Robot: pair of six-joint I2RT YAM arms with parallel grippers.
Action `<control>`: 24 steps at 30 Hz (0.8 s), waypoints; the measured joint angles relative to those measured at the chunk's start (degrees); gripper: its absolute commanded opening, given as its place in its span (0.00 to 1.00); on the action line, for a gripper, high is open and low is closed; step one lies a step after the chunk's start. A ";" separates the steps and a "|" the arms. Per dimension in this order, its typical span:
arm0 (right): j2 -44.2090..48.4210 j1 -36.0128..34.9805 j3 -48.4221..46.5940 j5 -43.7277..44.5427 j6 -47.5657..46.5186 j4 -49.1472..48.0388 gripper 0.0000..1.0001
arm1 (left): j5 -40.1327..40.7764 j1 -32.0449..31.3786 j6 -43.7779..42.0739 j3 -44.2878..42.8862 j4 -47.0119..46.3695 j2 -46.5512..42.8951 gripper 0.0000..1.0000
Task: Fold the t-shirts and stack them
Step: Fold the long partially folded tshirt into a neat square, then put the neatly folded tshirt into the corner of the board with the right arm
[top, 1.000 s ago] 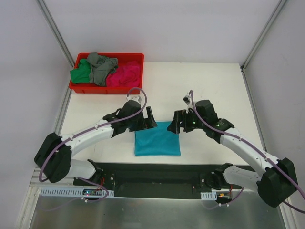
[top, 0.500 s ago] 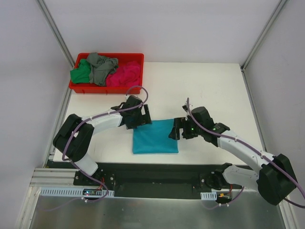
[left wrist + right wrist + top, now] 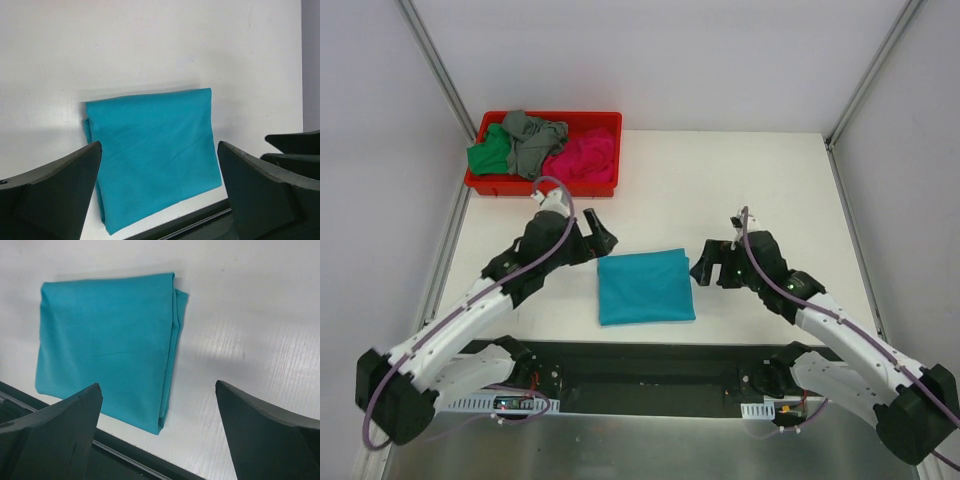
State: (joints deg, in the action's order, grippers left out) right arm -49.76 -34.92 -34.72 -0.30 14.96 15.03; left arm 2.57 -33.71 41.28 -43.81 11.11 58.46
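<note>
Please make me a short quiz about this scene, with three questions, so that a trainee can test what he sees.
1. True or false: the teal shirt lies folded on the table, and no gripper touches it.
2. How many shirts lie in the bin? A) one B) three C) five
3. Fill in: the left gripper and the right gripper are both ____ and hold nothing.

Key
1. True.
2. B: a green shirt, a grey shirt and a pink shirt.
3. Open.
</note>
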 measured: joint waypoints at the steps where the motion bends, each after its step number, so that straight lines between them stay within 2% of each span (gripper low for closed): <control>1: -1.46 -0.04 0.04 -0.35 0.17 0.31 0.97 | 1.44 0.00 0.04 1.09 0.57 -3.74 0.99; 8: -15.08 -3.34 -2.03 1.18 1.40 2.73 0.89 | 7.89 0.02 1.99 11.45 8.41 -20.79 0.99; 12: -23.04 -6.34 -6.08 4.39 2.89 4.31 0.82 | 9.73 0.02 2.95 15.63 12.74 -24.00 0.99; 16: -29.11 -8.13 -8.76 5.57 4.55 3.67 0.77 | 10.80 0.02 3.02 15.85 14.84 -23.37 0.99; 19: -33.18 -9.60 -9.79 5.57 5.70 3.21 0.67 | 11.54 0.02 3.02 15.85 15.17 -21.90 0.99; 24: -39.28 -11.76 -13.31 5.84 7.26 2.91 0.40 | 11.65 0.02 3.02 15.85 15.47 -19.26 0.99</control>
State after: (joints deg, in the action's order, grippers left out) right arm -89.03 -46.68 -48.03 5.54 22.22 17.93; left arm 14.22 -33.69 44.29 -27.97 26.59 39.20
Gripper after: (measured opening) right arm 0.527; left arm 0.990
